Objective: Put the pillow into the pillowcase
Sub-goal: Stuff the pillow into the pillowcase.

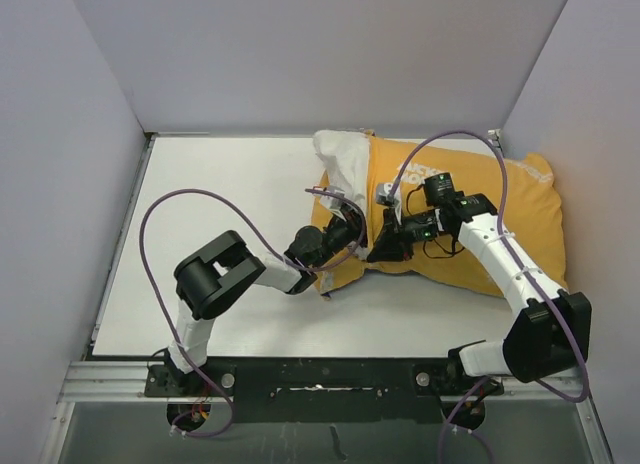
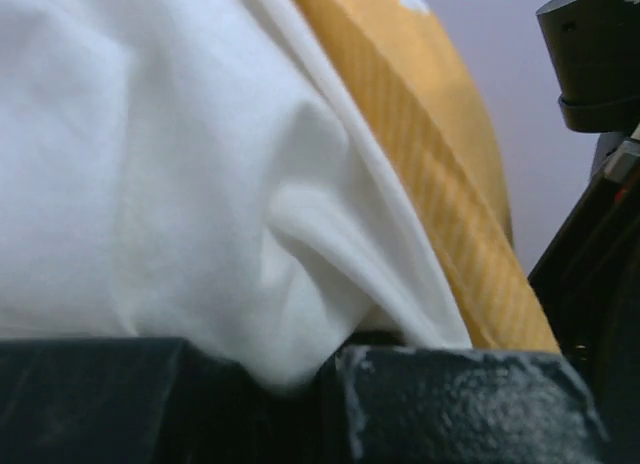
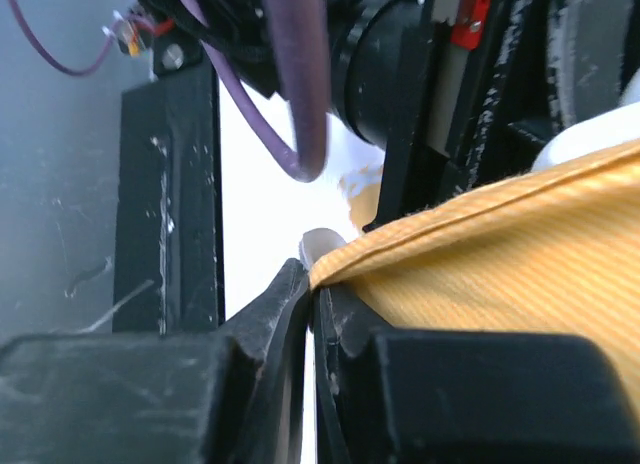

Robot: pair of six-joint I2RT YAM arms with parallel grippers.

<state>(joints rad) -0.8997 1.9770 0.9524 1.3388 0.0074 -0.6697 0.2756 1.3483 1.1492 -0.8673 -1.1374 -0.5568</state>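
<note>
Starting at the left of the top view, the tabletop (image 1: 230, 184) is bare. The left arm reaches right across it to the open mouth of the case. The left hand (image 1: 345, 232) is clamped on a fold of the white pillow (image 1: 342, 156); its wrist view shows that cloth pinched between the two fingers. Most of the pillow is already inside. Only a white end bulges out at the mouth, toward the upper middle of the frame, just above the left hand.

Just right of it, the right hand (image 1: 388, 246) is closed on the yellow hem of the pillowcase (image 1: 500, 214); its wrist view shows the stitched edge nipped between the fingertips.

The case lies yellow side up on the right half of the tabletop, its long axis running left to right and its mouth facing left. Judging by this, the exposed end must go rightward along that axis, or the hem must come leftward over it. The left hand is nearer the white end.
</note>
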